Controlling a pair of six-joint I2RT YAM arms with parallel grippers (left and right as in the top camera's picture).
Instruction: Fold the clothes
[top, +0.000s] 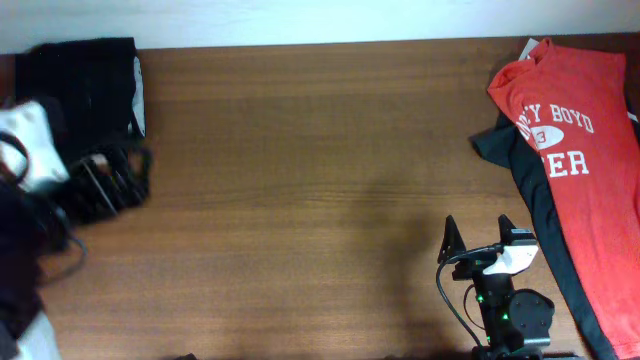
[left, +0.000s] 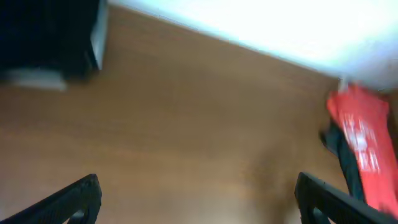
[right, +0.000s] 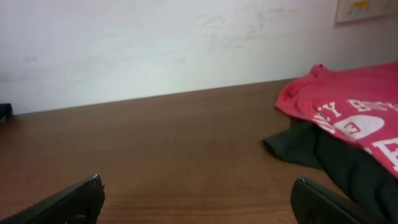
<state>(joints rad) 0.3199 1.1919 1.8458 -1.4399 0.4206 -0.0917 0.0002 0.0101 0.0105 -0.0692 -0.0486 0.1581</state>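
A red T-shirt with white lettering (top: 580, 150) lies spread at the table's right edge, on top of a black garment (top: 520, 165). A pile of black clothes (top: 85, 80) sits at the back left. My right gripper (top: 478, 232) is open and empty above bare table, to the left of the red shirt. In the right wrist view the red shirt (right: 348, 112) and black garment (right: 311, 146) lie ahead to the right of the open fingers (right: 196, 199). My left gripper (top: 112, 180) is blurred beside the black pile. In the left wrist view it is open (left: 199, 202) over bare wood.
The brown wooden table (top: 320, 170) runs between the two piles. A white wall (right: 155, 43) stands behind the far edge. Black cables hang from the left arm (top: 50, 235). The left wrist view is blurred and shows the black pile (left: 43, 31) and red shirt (left: 364, 143).
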